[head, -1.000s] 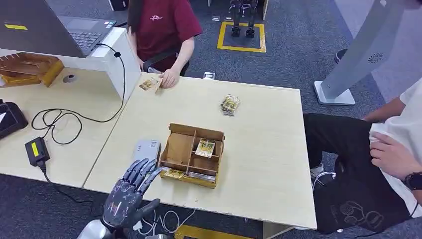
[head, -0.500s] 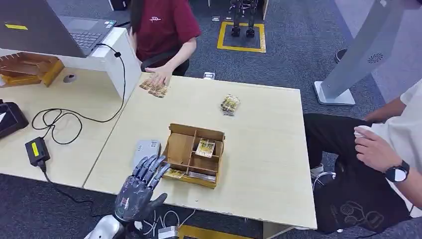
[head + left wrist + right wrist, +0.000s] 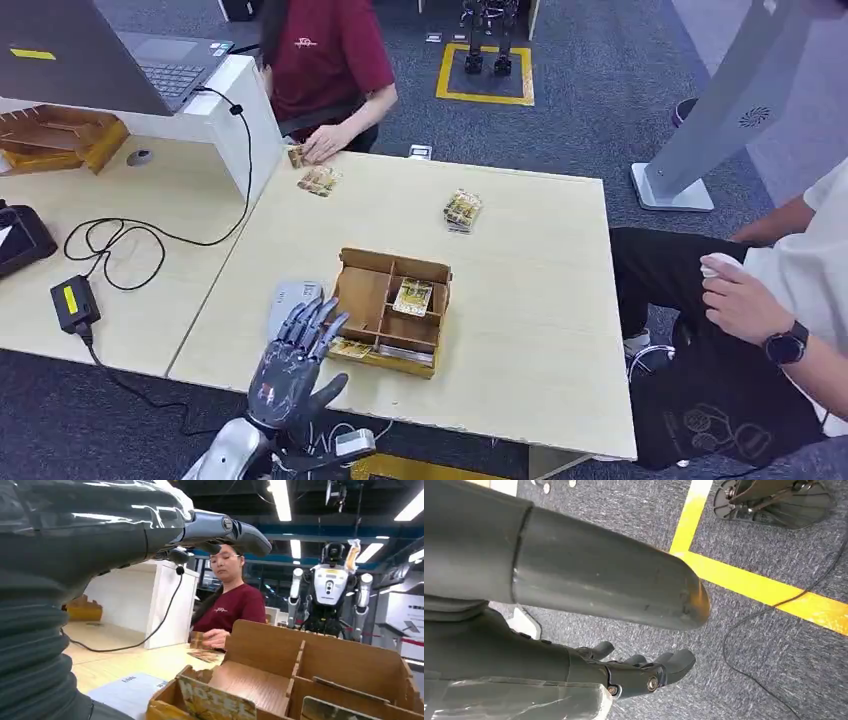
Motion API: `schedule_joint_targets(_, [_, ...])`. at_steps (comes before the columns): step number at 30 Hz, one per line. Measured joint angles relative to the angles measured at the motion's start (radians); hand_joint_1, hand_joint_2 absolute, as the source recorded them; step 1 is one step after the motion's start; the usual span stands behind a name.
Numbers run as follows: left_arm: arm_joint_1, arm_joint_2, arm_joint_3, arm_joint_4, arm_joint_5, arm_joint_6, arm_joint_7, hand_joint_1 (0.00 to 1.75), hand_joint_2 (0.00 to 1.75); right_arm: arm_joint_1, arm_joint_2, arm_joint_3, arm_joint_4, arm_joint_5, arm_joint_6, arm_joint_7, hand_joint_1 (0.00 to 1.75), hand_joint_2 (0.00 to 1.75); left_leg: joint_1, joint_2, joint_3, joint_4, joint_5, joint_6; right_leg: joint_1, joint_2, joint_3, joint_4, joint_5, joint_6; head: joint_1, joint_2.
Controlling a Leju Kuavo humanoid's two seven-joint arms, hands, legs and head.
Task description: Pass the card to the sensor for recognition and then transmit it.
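**Left hand spread at the near corner of the card box**

The robot's left hand (image 3: pixel 292 364) is up at the table's near edge, fingers tilted up and away, spread apart and holding nothing. Its fingertips (image 3: pixel 322 318) reach the near left corner of the cardboard box (image 3: pixel 391 310), right beside a yellow-printed card (image 3: pixel 350 349) standing in the box's front slot. From the wrist camera that same card (image 3: pixel 216 704) shows lettering and sits just below and ahead of the hand. Another card (image 3: pixel 412 296) lies in a compartment further in, beyond the fingers. Just to the left of the fingertips lies the flat grey sensor pad (image 3: pixel 287 300) on the table (image 3: pixel 520 330).

Far across the table from the hand, a person in a dark red shirt (image 3: pixel 328 50) handles cards (image 3: pixel 319 181) at the far edge, and a small stack (image 3: pixel 462 210) lies off to the right.

The right hand (image 3: pixel 644 669) hangs over grey carpet (image 3: pixel 774 645), fingers loosely apart with nothing in them.
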Motion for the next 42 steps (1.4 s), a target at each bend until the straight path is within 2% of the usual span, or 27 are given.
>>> schedule_joint_targets(14, [-0.014, -0.036, 0.0, 0.06, 0.027, 0.004, -0.001, 0.0, 1.75, 0.0, 0.0, 0.0, 0.0, -0.004, 0.0, -0.001, 0.0, 0.0, 0.0, 0.0, 0.0, 0.0, 0.0, 0.0, 0.0, 0.0, 0.0, 0.0, 0.0, 0.0, 0.0, 0.0])
schedule_joint_targets(28, [-0.016, -0.043, 0.0, 0.086, 0.028, 0.006, -0.001, 0.0, 1.75, 0.0, 0.0, 0.0, 0.0, -0.003, -0.001, -0.002, 0.0, 0.0, 0.0, 0.0, 0.0, 0.0, 0.0, 0.0, 0.0, 0.0, 0.0, 0.0, 0.0, 0.0, 0.0, 0.0])
schedule_joint_targets(36, [-0.016, -0.061, 0.0, 0.105, 0.039, 0.007, -0.025, 0.0, 1.75, 0.0, 0.0, 0.0, 0.0, -0.003, -0.002, -0.002, 0.0, 0.0, 0.0, 0.0, 0.0, 0.0, 0.0, 0.0, 0.0, 0.0, 0.0, 0.0, 0.0, 0.0, 0.0, 0.0])
schedule_joint_targets(42, [-0.028, -0.074, 0.0, 0.133, 0.02, 0.007, -0.009, 0.0, 1.75, 0.0, 0.0, 0.0, 0.0, 0.002, -0.002, -0.002, 0.0, 0.0, 0.0, 0.0, 0.0, 0.0, 0.0, 0.0, 0.0, 0.0, 0.0, 0.0, 0.0, 0.0, 0.0, 0.0])
